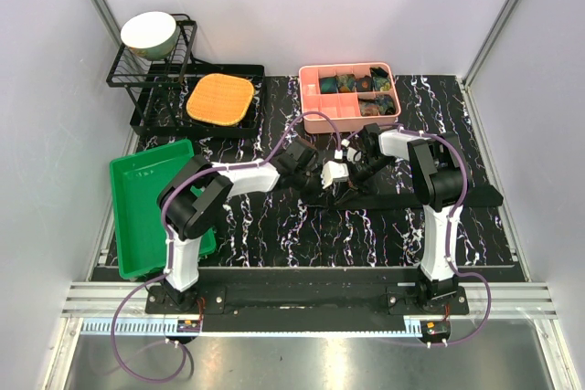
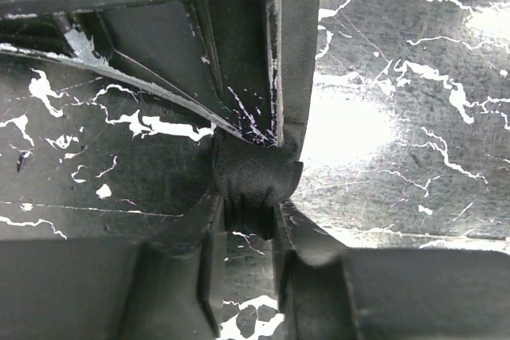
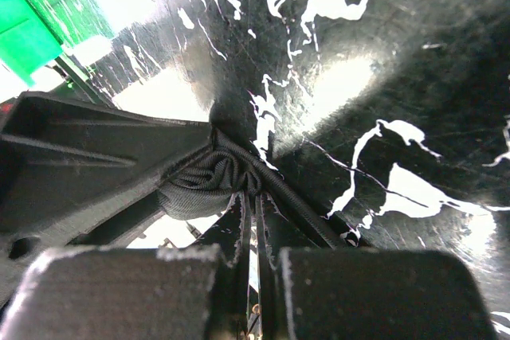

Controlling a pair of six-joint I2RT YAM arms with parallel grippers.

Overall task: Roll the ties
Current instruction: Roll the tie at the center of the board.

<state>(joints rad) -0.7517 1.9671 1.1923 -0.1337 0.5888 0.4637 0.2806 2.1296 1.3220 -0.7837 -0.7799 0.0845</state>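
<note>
Both hands meet at the rolled end of a tie (image 1: 475, 196), mid-desk (image 1: 274, 235).
Left hand (image 2: 247, 212) nearly closed, fingers touching both sides of the small black roll (image 2: 255, 189). Right hand (image 3: 255, 212) fully closed, tips against the same roll; can't tell if it pinches fabric. Rest of the tie lies flat, running right. More rolled ties (image 1: 366, 89) sit in the pink box (image 1: 315, 114) behind.

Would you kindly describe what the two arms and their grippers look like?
The left arm and right arm have white links with bulky black joints. A purple cable runs from each base along its arm. The gripper fingers are matte black.
</note>
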